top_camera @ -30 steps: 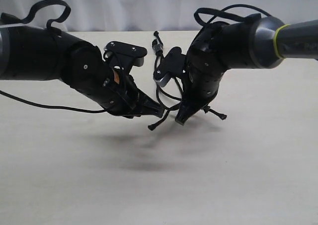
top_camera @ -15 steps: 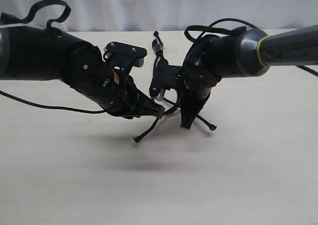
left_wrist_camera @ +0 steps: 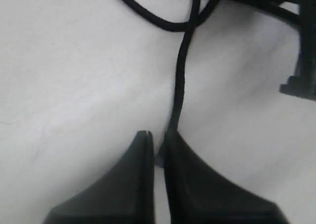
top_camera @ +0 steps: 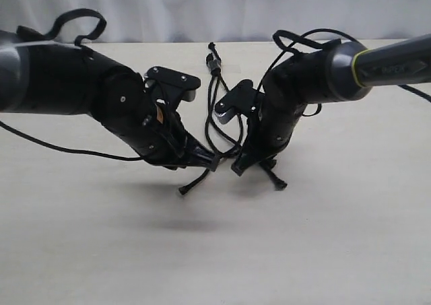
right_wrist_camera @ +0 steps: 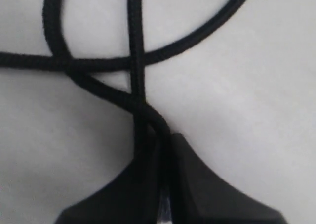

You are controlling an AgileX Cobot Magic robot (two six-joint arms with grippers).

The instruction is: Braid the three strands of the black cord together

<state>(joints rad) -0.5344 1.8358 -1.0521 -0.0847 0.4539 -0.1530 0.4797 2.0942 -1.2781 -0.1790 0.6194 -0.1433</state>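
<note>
The black cord's bound knot (top_camera: 214, 64) lies at the far middle of the table. Its three strands (top_camera: 214, 110) run toward me between the arms and cross each other. My left gripper (top_camera: 212, 159) (left_wrist_camera: 157, 135) is shut on one strand (left_wrist_camera: 181, 75), whose thick tip (top_camera: 182, 191) trails onto the table below. My right gripper (top_camera: 237, 168) (right_wrist_camera: 163, 135) is shut on a strand (right_wrist_camera: 136, 51) where two lengths run into its jaws. A third strand (right_wrist_camera: 187, 43) crosses them. Another strand tip (top_camera: 281, 184) lies just right of the right gripper. The two grippers are close together, low over the table.
Pale table (top_camera: 215, 251) with a white backdrop behind. Glossy cables (top_camera: 77, 19) loop off the left arm and the right arm (top_camera: 303, 36), and one trails over the table at the left (top_camera: 54, 143). Part of the right gripper (left_wrist_camera: 302, 46) shows in the left wrist view.
The right gripper has swung in and down toward the left gripper. The left gripper has dipped slightly. Both loose strand tips have dropped lower onto the table.
</note>
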